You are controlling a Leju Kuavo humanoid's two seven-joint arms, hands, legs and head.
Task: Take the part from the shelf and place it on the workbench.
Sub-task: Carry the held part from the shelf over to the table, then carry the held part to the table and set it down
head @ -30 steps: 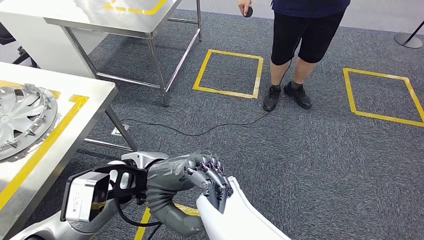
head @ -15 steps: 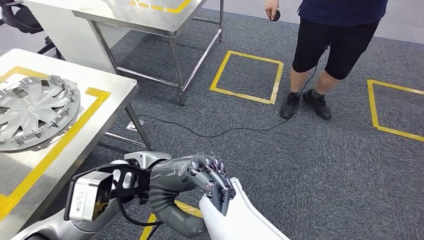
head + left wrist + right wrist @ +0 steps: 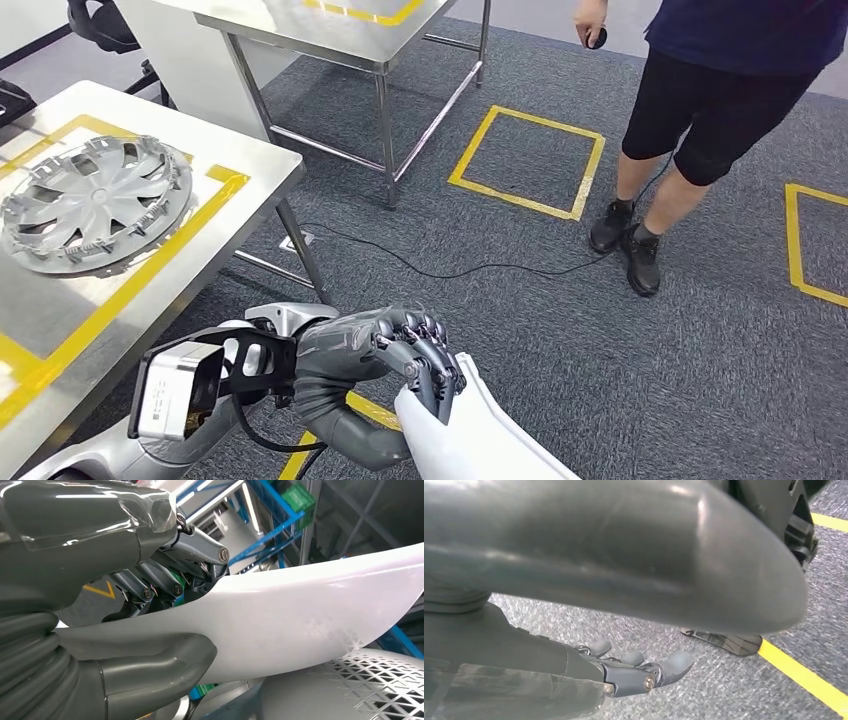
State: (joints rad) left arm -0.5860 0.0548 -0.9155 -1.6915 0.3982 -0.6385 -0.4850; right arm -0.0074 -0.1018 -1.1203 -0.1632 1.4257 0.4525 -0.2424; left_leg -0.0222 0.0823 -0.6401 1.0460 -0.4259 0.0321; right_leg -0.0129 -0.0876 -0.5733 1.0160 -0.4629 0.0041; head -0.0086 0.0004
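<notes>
White part [image 3: 470, 430] gripped by left robot hand [image 3: 400, 355], right robot hand [image 3: 634, 672] held slack and empty, view panned since earlier, tabletop [image 3: 250, 185] and hubcap [image 3: 95, 200] shifted rightward in frame.

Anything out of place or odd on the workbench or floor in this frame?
Little stands out. A black cable trails loose across the carpet near the person, a possible trip hazard. The left hand holds the white part firmly.

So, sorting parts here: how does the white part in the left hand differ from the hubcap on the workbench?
The white part is plain, smooth and glossy; the hubcap is silver-grey with spokes and a clipped rim. The part is held in the left hand over the carpet; the hubcap lies flat on the workbench.
</notes>
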